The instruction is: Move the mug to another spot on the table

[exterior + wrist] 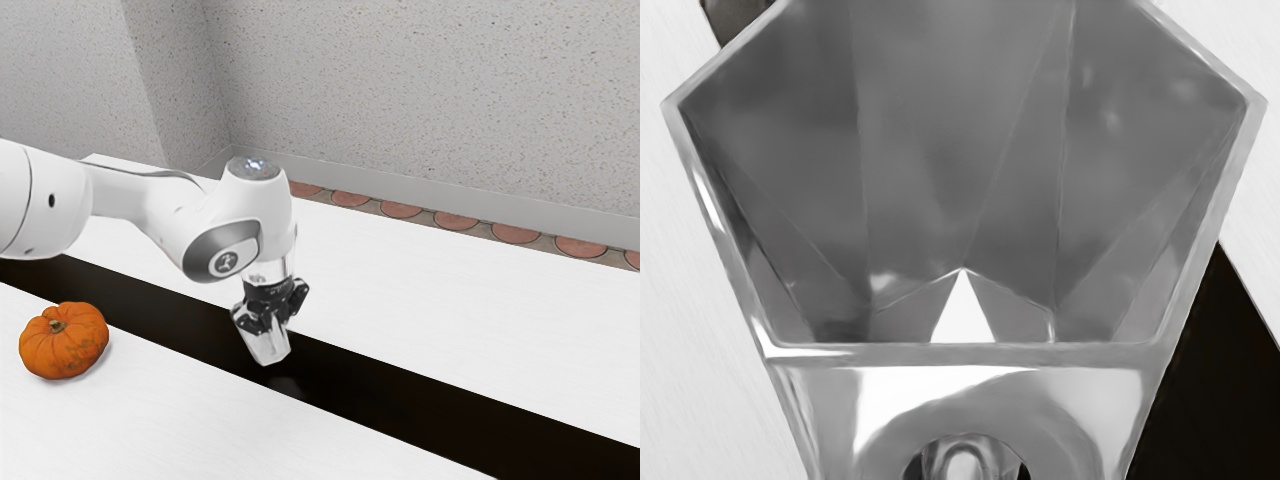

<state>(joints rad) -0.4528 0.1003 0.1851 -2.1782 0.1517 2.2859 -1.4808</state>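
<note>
Item 1, arm point(150, 200): white Franka, entering from the exterior view's left and bent down over the desk point(450, 290). I see its hand pointing downward with a slight tilt.

Item 2, jaws: black, closed a narrow way onto the upper part of the mug point(270, 348), one finger on each side as I read it in the exterior view. They have hold of the mug and nothing else.

Item 3, mug: opaque silvery metal, faceted. It hangs from the jaws, leaning a little, over the dark band point(420, 410) that crosses the desk, at the band's near edge. A faint shadow lies on the band just below it and toward the exterior view's right, so I take it to be off the surface. I cannot tell the gap. In the wrist view I look straight into the mug point(960, 200): an angular, many-sided rim, sloping facets meeting at a small bright point in the base, and a rounded handle point(970, 440) blurred on the side closest to the hand. White desk surface shows past one side of the mug, the dark band past the other.

Item 4, pumpkin point(63, 340): small, orange, ribbed, short stem. It sits on the near white part of the desk, well apart from the mug, toward the exterior view's left.

Item 5, surroundings: grey speckled wall point(450, 80) and a strip of reddish floor tiles point(455, 220) beyond the desk's far edge.
</note>
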